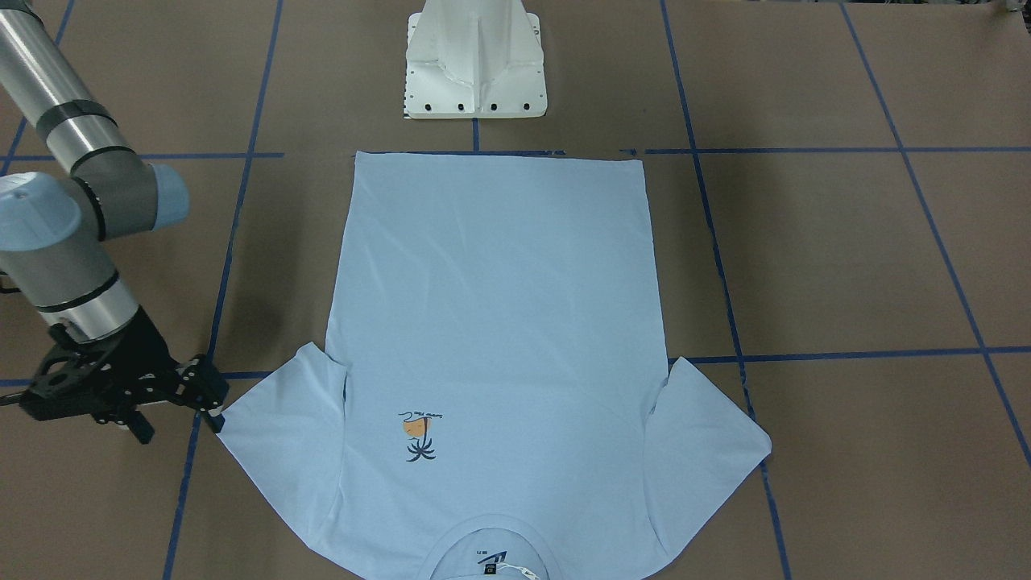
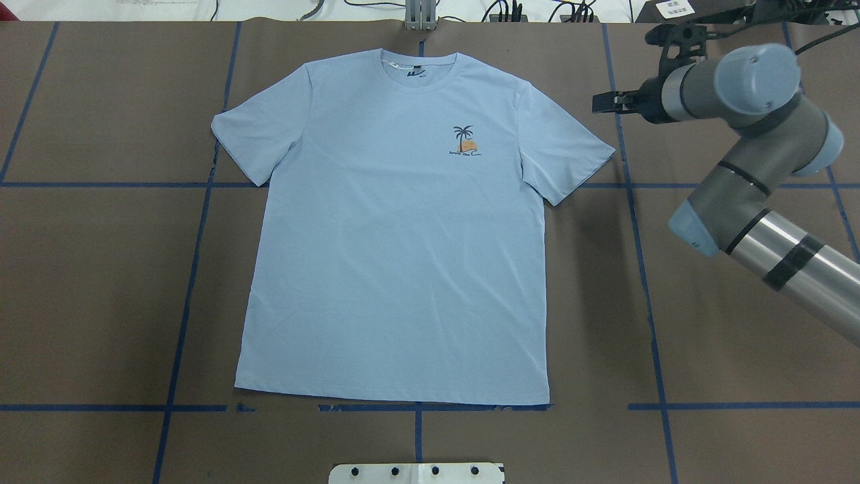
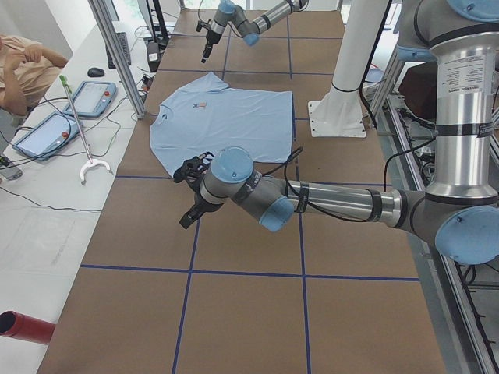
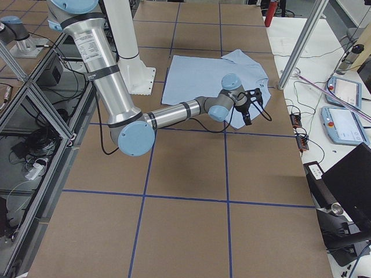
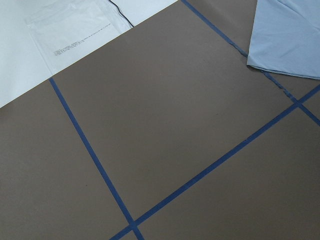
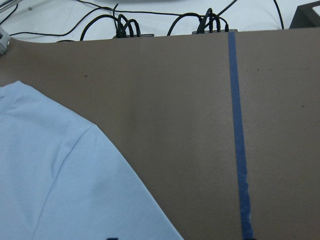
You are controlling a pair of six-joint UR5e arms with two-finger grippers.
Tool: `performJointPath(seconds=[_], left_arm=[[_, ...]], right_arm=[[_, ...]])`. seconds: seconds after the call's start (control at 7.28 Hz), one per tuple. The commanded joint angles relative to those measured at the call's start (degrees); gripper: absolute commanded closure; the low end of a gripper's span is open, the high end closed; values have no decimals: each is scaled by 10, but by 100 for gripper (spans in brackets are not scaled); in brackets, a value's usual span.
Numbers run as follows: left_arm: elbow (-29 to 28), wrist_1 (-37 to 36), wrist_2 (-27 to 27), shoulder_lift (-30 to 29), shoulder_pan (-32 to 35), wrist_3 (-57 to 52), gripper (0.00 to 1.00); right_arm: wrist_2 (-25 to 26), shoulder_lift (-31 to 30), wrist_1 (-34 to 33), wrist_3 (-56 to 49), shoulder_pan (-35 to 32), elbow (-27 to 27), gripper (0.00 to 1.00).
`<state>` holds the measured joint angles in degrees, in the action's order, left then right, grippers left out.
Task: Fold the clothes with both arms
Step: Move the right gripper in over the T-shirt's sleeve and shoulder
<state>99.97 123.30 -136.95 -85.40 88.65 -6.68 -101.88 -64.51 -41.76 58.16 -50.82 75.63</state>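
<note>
The pale blue T-shirt (image 2: 396,255) lies flat and face up on the brown table, collar towards the far edge, with a palm-tree print (image 2: 463,141) on the chest. In the front-facing view the T-shirt (image 1: 491,322) has its hem towards the robot's base. My right gripper (image 2: 598,102) hovers just beyond the shirt's right sleeve tip (image 2: 591,158), pointing at it; its jaws look open and hold nothing, as at the right gripper (image 1: 213,401). My left gripper (image 3: 187,195) hangs over bare table apart from the other sleeve; it holds nothing, but I cannot tell whether it is open. The left wrist view catches only a sleeve edge (image 5: 290,35).
The white pedestal base (image 1: 475,64) stands behind the hem. Blue tape lines (image 2: 195,269) grid the table. Cables (image 2: 510,10) run along the far edge. A side table holds tablets (image 3: 93,97), and a person (image 3: 23,70) sits there.
</note>
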Motion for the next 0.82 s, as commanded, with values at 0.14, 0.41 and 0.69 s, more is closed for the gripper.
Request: performJointPath(seconds=[0.14,0.41,0.69], left_arm=[[1,0,-1,1,0,-1,0],[0,0,-1,1,0,-1,0],[0,0,-1,1,0,-1,0]], right_arm=[[26,-15,41,20,25,-32,29],[29,-20,40,21,32,-33,34],[40,-21,39,21,38,-34,48]])
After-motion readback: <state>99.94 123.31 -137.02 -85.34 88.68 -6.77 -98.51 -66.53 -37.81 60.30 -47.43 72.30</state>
